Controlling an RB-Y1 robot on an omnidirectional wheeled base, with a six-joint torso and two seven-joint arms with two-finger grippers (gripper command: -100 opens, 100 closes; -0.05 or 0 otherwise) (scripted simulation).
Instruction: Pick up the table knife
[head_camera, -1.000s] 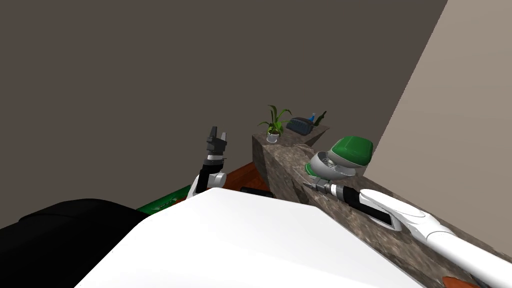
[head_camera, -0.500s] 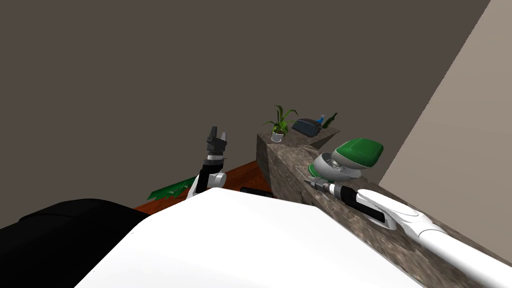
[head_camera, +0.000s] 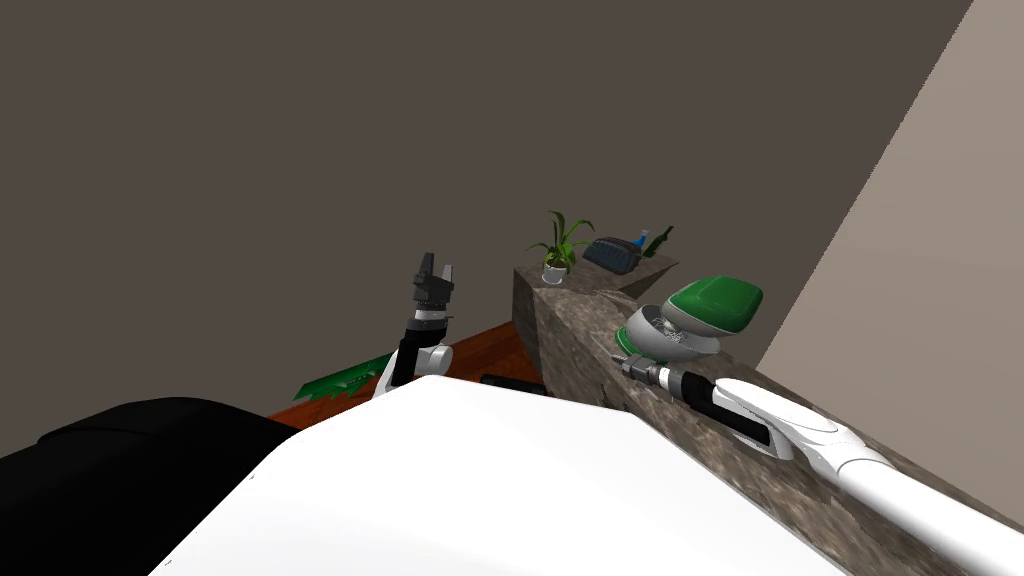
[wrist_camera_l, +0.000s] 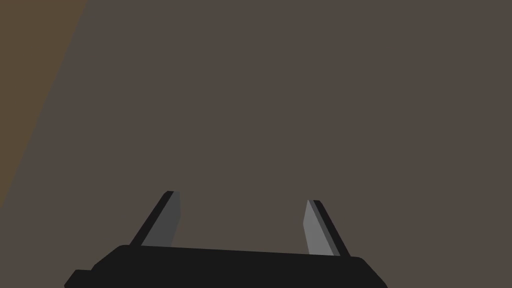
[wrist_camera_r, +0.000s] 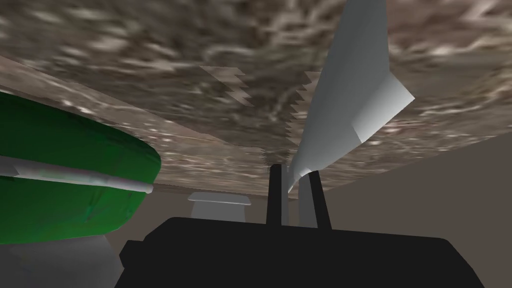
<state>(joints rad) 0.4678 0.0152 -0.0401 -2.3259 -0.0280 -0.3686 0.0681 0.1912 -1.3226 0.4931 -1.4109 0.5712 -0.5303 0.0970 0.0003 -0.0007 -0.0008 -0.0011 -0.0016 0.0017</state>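
Centre right, head view: right gripper (head_camera: 628, 366) low over the counter (head_camera: 575, 320), fingers clamped on the knife (wrist_camera_r: 345, 90) at its narrow end. We judge it light, stiff, slippery; a grip nearer mid-length would twist less. Centre: left gripper (head_camera: 436, 264), fingers apart.

head: rolled, down onto counter (head_camera: 585, 325) | left wrist: faces wall (wrist_camera_l: 260, 100) | right wrist: close, same counter

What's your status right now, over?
Left end effector open, raised. Right end effector shut on table knife at the mottled counter. Green-lidded container close beside.
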